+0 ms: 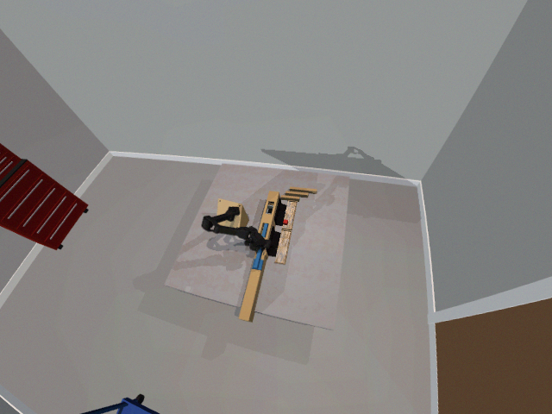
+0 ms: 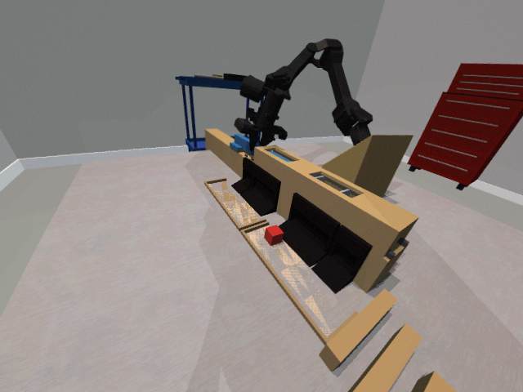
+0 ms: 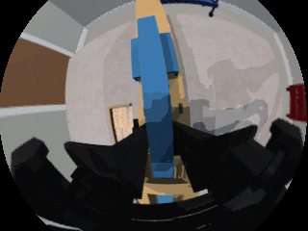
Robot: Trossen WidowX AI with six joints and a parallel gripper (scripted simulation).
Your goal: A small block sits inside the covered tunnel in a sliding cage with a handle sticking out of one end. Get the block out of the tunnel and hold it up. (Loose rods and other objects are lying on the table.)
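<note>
Grasping: my hand is clamped on the blue handle at the far end of the wooden tunnel, exterior view. 1 thing held, and it's not the block.

Red block: out of the tunnel, at the near wooden-rimmed tray, just beside the black ramps. Can't tell if it's fully settled.

Done: block out through the side, by my judgement the harder half. Left: 3 steps, namely let go of the handle, grip the block, raise it and hold it up. 0 of those done.

Next I'd open, rise straight off the handle, cross over the tunnel top and come down on the block. Risk: clipping the tray rim or knocking the block back against the ramps. The 3 loose rods lie off the tunnel's near end; I don't think I need them now.
</note>
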